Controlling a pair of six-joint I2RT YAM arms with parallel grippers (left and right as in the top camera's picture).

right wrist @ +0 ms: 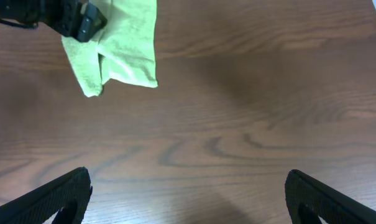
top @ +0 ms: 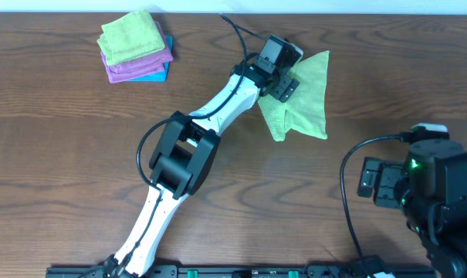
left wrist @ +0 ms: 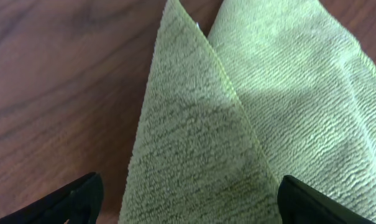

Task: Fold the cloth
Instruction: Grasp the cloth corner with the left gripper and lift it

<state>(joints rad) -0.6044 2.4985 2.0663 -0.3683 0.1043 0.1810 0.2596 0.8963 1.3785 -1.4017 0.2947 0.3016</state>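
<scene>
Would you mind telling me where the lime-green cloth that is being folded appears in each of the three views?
Overhead: the cloth lies right of centre near the top, partly under the left pincer.
Left wrist: the cloth fills the centre and right of the picture.
Right wrist: the cloth sits in the top left corner.
Shared landmark: the dark left pincer, over the cloth in every view.

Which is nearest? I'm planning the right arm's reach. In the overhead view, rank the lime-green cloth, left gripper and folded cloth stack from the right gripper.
1. Lime-green terry cloth, upper middle.
2. Left gripper, over that cloth's left side.
3. Stack of folded green, purple, blue cloths, top-left.
</scene>
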